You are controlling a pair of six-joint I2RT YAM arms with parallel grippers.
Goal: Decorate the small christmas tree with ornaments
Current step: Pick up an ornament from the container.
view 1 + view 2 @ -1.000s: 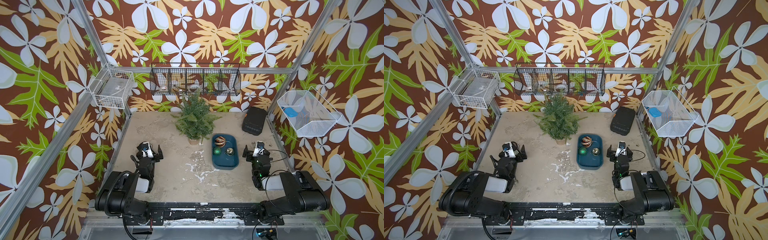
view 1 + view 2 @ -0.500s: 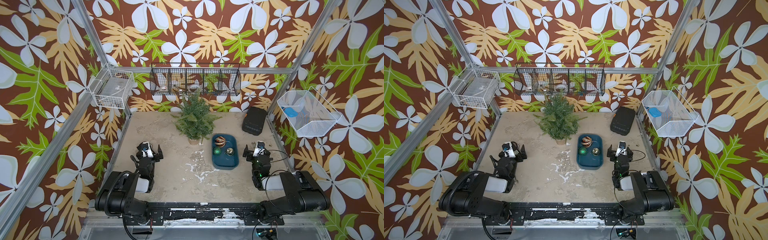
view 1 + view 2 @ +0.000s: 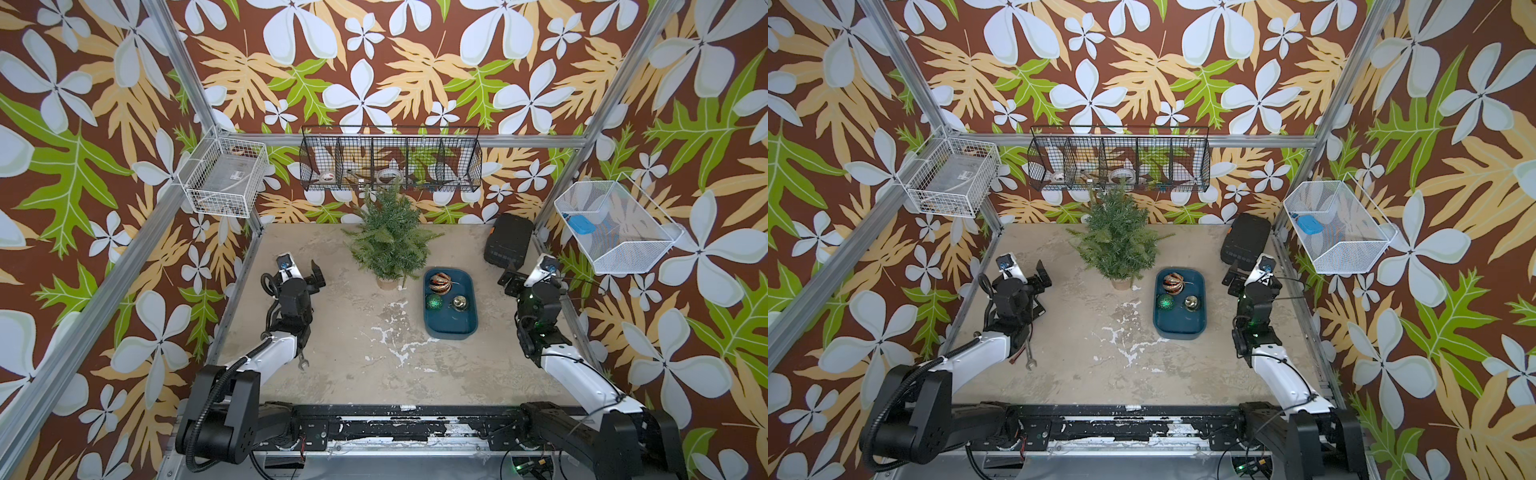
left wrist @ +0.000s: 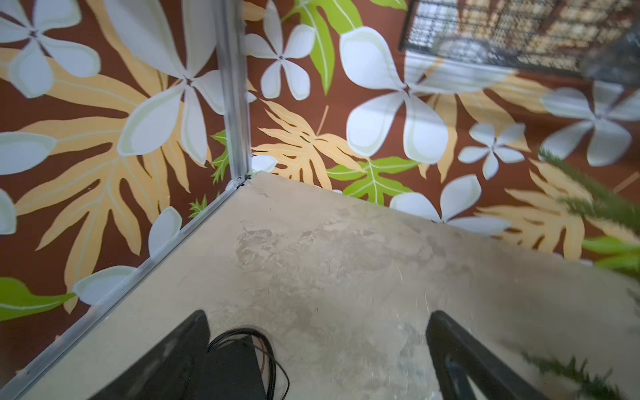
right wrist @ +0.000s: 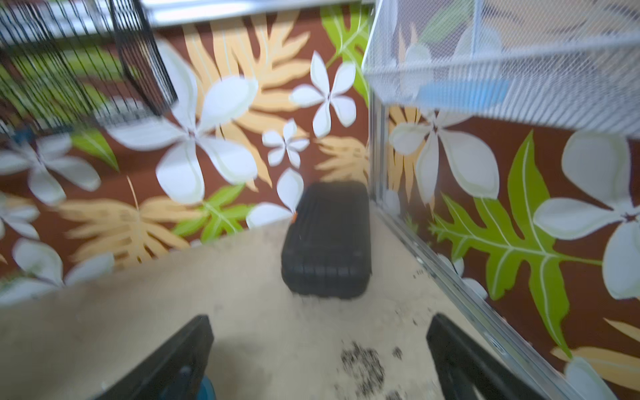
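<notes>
The small christmas tree (image 3: 388,245) (image 3: 1119,245) stands upright in its tan pot at the back middle of the table. Its branch tips show at the edge of the left wrist view (image 4: 595,204). To its right a blue tray (image 3: 451,332) (image 3: 1179,332) holds the ornaments: a red-and-gold striped bauble (image 3: 440,282) (image 3: 1172,282), a green glitter one (image 3: 434,302) (image 3: 1165,302) and a small gold one (image 3: 459,302) (image 3: 1192,302). My left gripper (image 3: 305,271) (image 3: 1030,274) (image 4: 320,317) is open over bare table, left of the tree. My right gripper (image 3: 523,275) (image 3: 1246,276) (image 5: 320,318) is open, right of the tray, holding nothing.
A black case (image 3: 508,243) (image 5: 327,242) lies in the back right corner, ahead of the right gripper. A wrench (image 3: 302,363) (image 3: 1029,357) lies beside the left arm. Wire baskets hang on the walls: white at left (image 3: 226,178), black at back (image 3: 390,160), white at right (image 3: 615,228).
Both arms have lifted and stretched toward the back of the table, which uncovers the wrench by the left arm. Both grippers stay open. Tree, tray and ornaments have not moved.
</notes>
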